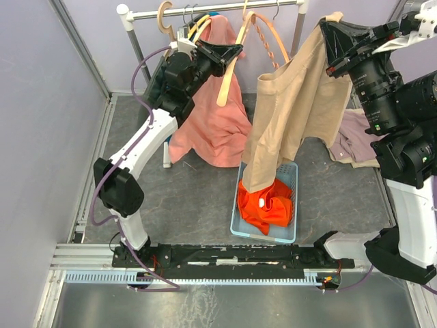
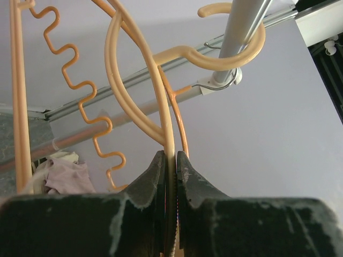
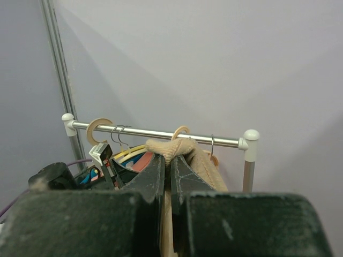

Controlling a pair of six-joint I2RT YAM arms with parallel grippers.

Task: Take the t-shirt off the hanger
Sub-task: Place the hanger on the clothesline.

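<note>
Cream-coloured curved hanger [image 1: 225, 85] is clamped by the left gripper [image 1: 231, 52] near the silver rail [image 1: 205, 11] — to its right the tan fabric t-shirt [image 1: 287, 116] hangs lengthwise downward, top edge pinched in the right gripper [image 1: 326, 31], the nearer arm.

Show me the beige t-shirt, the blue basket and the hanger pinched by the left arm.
t-shirt [image 1: 290, 109]: top view, middle of its hanging body.
basket [image 1: 263, 238]: top view, near rim.
hanger [image 2: 168, 134]: left wrist view, its cream shaft.
</note>
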